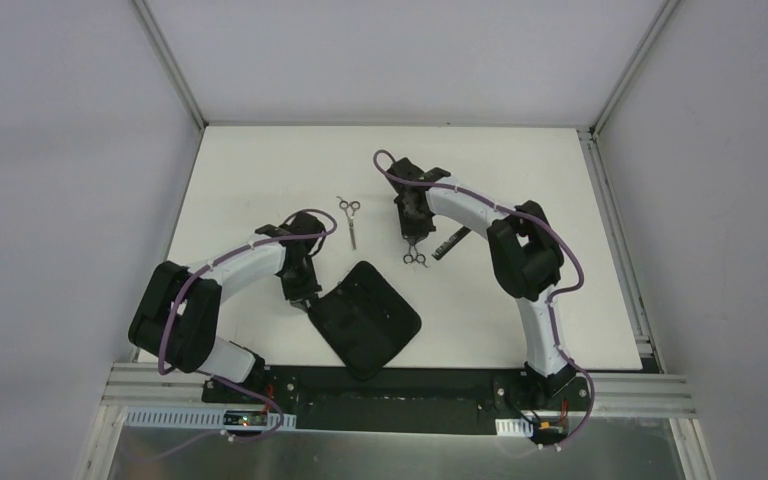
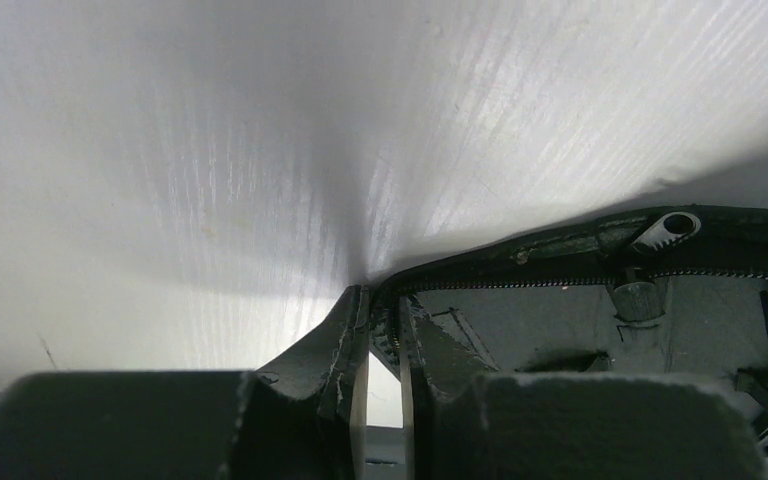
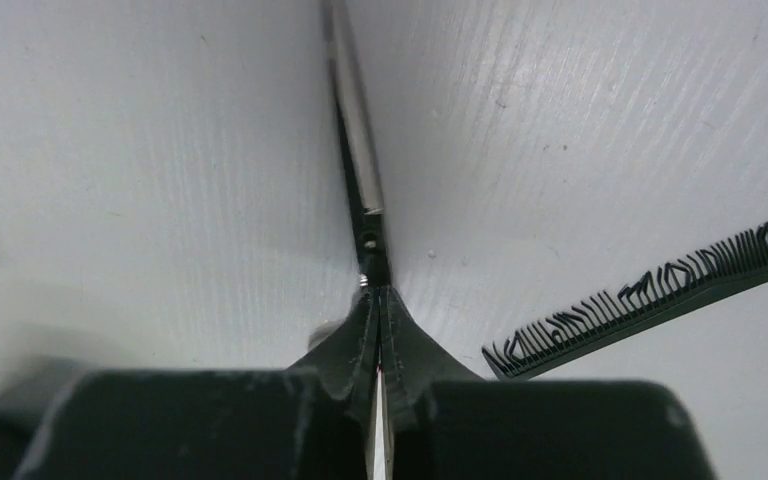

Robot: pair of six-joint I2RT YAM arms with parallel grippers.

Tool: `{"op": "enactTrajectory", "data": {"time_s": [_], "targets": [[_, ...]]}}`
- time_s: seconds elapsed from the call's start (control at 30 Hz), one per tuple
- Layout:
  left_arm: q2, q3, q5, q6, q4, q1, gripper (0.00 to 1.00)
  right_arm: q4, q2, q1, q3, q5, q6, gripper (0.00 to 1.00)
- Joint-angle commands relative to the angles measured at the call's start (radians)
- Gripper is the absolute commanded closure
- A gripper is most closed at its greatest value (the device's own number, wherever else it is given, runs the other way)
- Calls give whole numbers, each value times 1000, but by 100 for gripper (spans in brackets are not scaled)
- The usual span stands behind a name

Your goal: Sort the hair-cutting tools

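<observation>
A white table (image 1: 260, 160) is seen from above, with two white and black robot arms reaching over it from its near edge. The left gripper (image 1: 305, 300) sits at the near left. Its jaws are drawn narrow and pinch the left edge of a flat black rectangular zip case (image 1: 365, 318), which lies skewed on the table near the middle. The left wrist view shows that edge caught between the fingertips, with the zip teeth running off to the right.

Farther back, the right gripper (image 1: 415, 240) points down at mid table. Its jaws are closed tight on silver scissors, whose ring handles show just on its near side. In the right wrist view the fingers (image 3: 345, 345) grip beside the pivot screw and the blade stretches away low over the table.

A long black plastic comb (image 1: 452, 242) lies just right of these scissors, not touching them. Silver ring-handled scissors (image 1: 350, 220) lie alone to the left of the right gripper, beyond the case
</observation>
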Motion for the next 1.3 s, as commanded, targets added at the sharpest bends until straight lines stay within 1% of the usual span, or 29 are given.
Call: {"op": "enactTrajectory", "data": {"time_s": [0.0, 0.2, 0.37, 0.53, 0.77, 1.0, 1.27], "targets": [[32, -17, -110, -105, 153, 55, 100, -73, -39, 11, 5, 23, -54, 100], [58, 17, -89, -136, 183, 119, 100, -72, -121, 23, -48, 33, -92, 100], [65, 54, -88, -102, 182, 130, 100, -68, -144, 20, -78, 54, -75, 81], [34, 48, -105, -61, 166, 136, 100, -67, -125, 12, -51, 45, -49, 73], [-41, 24, -137, -29, 101, 149, 100, -98, -33, 1, 26, 27, -41, 73], [-80, 7, -154, -6, 65, 169, 100, -93, 28, -7, 49, 14, -27, 73], [-93, 5, -150, 21, 57, 178, 100, -97, 58, -9, 26, 13, -41, 74]]}}
